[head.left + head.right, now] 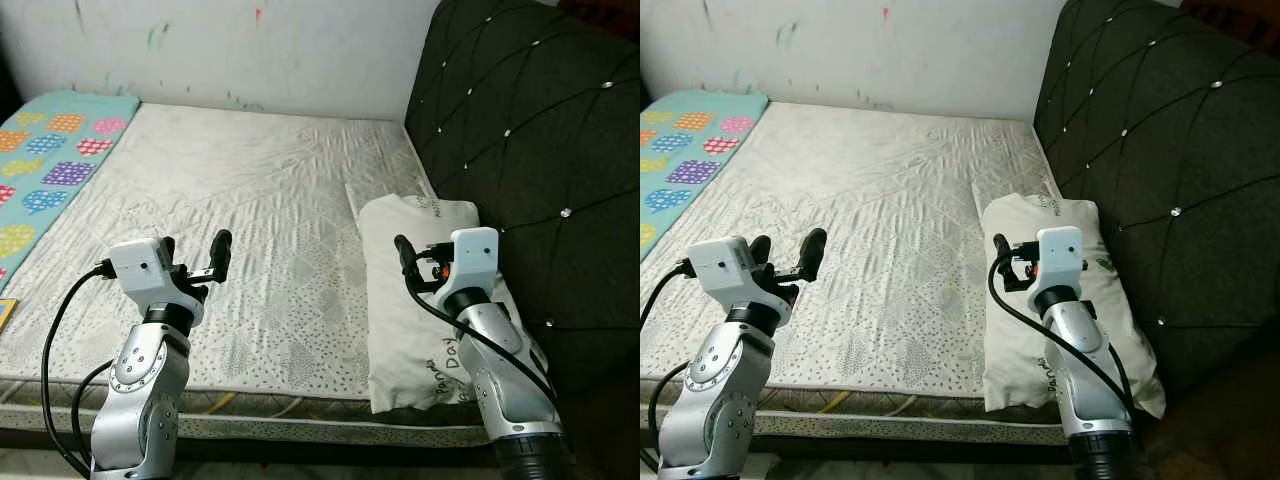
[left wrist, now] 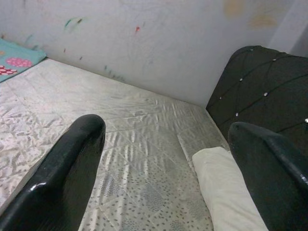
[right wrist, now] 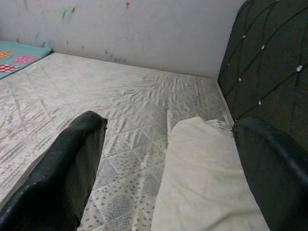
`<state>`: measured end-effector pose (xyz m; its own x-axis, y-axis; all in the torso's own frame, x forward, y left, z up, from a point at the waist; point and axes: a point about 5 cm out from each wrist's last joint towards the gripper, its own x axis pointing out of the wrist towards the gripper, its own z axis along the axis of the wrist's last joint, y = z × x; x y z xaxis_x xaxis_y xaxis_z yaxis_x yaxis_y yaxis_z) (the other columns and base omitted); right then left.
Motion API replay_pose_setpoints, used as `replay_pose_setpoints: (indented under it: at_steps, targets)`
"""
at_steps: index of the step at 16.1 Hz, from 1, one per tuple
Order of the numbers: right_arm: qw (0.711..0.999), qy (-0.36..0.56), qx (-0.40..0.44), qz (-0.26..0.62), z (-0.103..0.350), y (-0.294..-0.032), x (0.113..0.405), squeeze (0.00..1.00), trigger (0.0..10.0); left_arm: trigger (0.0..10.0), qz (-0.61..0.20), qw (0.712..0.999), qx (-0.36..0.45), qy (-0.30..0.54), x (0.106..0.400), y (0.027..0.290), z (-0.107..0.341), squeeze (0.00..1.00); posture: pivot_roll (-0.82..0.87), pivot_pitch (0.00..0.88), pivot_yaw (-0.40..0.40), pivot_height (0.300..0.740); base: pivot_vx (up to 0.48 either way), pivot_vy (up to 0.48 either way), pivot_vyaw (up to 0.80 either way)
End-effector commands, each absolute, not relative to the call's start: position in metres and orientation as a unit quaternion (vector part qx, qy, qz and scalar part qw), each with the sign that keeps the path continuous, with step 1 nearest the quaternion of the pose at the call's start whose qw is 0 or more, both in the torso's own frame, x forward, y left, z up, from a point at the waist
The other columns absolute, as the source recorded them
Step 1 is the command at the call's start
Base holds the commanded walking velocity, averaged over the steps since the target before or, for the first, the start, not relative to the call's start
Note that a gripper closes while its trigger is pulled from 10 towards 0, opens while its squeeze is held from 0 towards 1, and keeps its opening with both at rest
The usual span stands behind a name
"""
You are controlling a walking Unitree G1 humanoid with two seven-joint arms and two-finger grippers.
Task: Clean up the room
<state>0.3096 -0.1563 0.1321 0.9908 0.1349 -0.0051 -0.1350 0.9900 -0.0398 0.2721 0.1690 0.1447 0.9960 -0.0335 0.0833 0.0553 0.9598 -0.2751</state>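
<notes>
Cream pillow (image 1: pixel 420 300) lies at the bed's right edge, against the dark quilted headboard (image 1: pixel 530 150), on a bare patterned mattress (image 1: pixel 250 230); colourful mat (image 1: pixel 50 160) at far left. Right gripper (image 3: pixel 168 159) hovers above the pillow's near half, jaws wide and empty; left gripper (image 2: pixel 163 168) likewise wide, over the mattress and well apart from the pillow. Judgement: lower the right gripper and pinch a thick fold, not the slack cover.
</notes>
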Motion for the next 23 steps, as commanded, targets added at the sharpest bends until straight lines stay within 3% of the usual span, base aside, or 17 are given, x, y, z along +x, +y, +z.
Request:
replay_pose_setpoints:
  at_steps: [1,13,19,23]
  targets:
    - [0.998,-0.002,-0.02,0.062,0.134,-0.16,0.309,0.0,10.0,10.0,-0.02,0.989,-0.141,-0.037,0.274,0.169,0.145,0.0,-0.03,0.0,-0.056,0.74,0.0,0.48,0.0]
    - [0.997,-0.009,-0.03,0.076,0.136,-0.157,0.31,0.0,10.0,10.0,-0.006,0.988,-0.146,-0.048,0.274,0.172,0.15,0.0,-0.03,0.0,-0.058,0.74,0.0,0.48,0.0]
    - [0.994,-0.025,-0.08,0.07,0.146,-0.156,0.312,0.0,10.0,10.0,0.02,0.994,-0.092,-0.054,0.273,0.178,0.151,0.0,-0.03,0.0,-0.059,0.74,0.0,0.0,0.0]
    - [0.993,-0.035,-0.054,0.1,0.154,-0.15,0.311,0.0,10.0,10.0,0.019,0.994,-0.098,-0.052,0.272,0.183,0.15,0.0,-0.03,0.0,-0.058,0.74,0.0,0.0,0.0]
